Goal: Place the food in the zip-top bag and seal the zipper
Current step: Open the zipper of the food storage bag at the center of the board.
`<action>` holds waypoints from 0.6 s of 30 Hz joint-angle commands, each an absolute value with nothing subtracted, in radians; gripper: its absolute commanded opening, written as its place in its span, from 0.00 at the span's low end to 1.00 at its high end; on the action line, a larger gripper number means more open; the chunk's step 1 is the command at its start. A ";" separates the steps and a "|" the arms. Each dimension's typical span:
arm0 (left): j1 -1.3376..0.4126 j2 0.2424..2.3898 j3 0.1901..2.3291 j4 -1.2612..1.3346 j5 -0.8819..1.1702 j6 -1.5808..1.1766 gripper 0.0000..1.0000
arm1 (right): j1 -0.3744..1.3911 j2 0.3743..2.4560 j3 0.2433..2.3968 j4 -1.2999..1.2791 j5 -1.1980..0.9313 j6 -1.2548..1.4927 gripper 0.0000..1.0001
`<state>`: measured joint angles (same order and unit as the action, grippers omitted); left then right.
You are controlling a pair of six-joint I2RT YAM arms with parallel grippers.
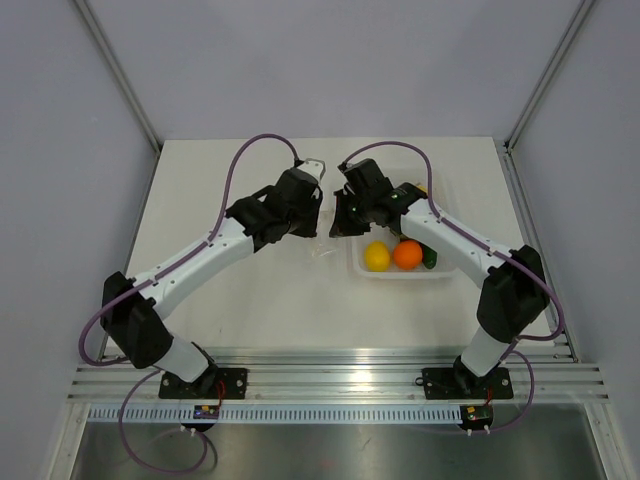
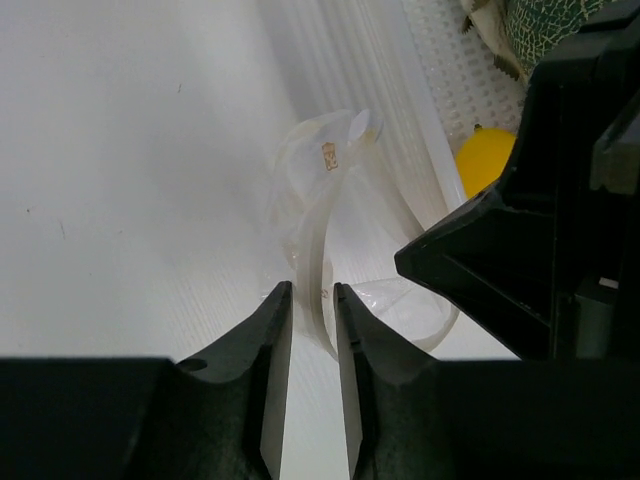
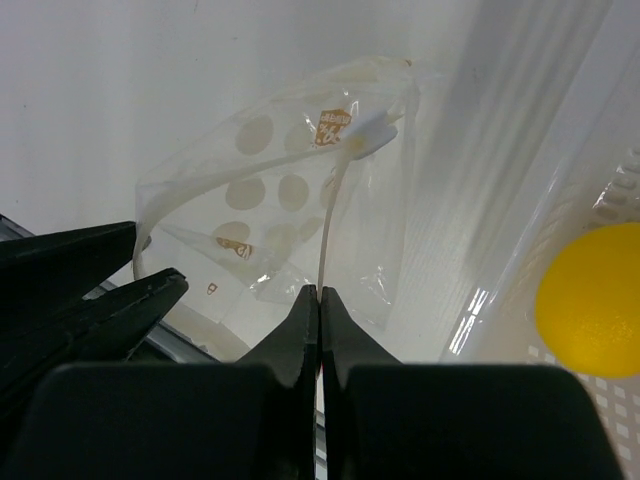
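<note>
The yellow lemon-shaped food (image 1: 376, 256) lies in a clear tray (image 1: 400, 275), to the right of the bag; it also shows in the left wrist view (image 2: 483, 160) and in the right wrist view (image 3: 590, 300). The clear zip-top bag (image 1: 322, 250) is held up off the table between both grippers (image 3: 260, 190). My right gripper (image 3: 319, 292) is shut on the zipper strip (image 3: 335, 200) at the bag's mouth. My left gripper (image 2: 312, 290) has its jaws narrowly apart, with the same strip (image 2: 318, 235) running between the fingertips. Both grippers meet over the bag, left gripper (image 1: 314, 232), right gripper (image 1: 342, 230).
The tray also holds a round orange fruit (image 1: 407, 254) and a grey-green melon (image 2: 545, 30), half hidden under my right arm. The tray's ribbed wall (image 3: 520, 200) stands right beside the bag. My right gripper's black body (image 2: 540, 230) fills the right of the left wrist view.
</note>
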<state>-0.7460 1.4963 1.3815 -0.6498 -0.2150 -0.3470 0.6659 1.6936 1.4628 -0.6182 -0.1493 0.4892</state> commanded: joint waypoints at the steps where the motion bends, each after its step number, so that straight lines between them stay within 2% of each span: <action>1: -0.752 1.519 1.434 -0.635 -0.213 -0.331 0.30 | 0.680 1.631 1.476 -0.611 -0.138 0.476 0.00; 3: -0.752 1.523 1.436 -0.640 -0.219 -0.330 0.39 | 0.680 1.631 1.476 -0.611 -0.138 0.476 0.00; 5: -0.752 1.526 1.436 -0.643 -0.221 -0.330 0.40 | 0.678 1.629 1.477 -0.612 -0.138 0.476 0.00; 12: -0.752 1.519 1.431 -0.638 -0.236 -0.330 0.10 | 0.678 1.635 1.477 -0.607 -0.138 0.476 0.00; 13: -0.752 1.517 1.430 -0.640 -0.236 -0.330 0.00 | 0.680 1.638 1.473 -0.603 -0.140 0.476 0.00; 15: -0.752 1.514 1.425 -0.643 -0.238 -0.331 0.00 | 0.680 1.635 1.468 -0.600 -0.144 0.476 0.02; 16: -0.752 1.513 1.422 -0.644 -0.239 -0.334 0.00 | 0.680 1.632 1.467 -0.597 -0.144 0.474 0.12; 17: -0.752 1.508 1.416 -0.649 -0.256 -0.339 0.00 | 0.680 1.629 1.465 -0.595 -0.143 0.474 0.35; 18: -0.752 1.508 1.413 -0.655 -0.265 -0.342 0.00 | 0.680 1.617 1.463 -0.589 -0.138 0.474 0.43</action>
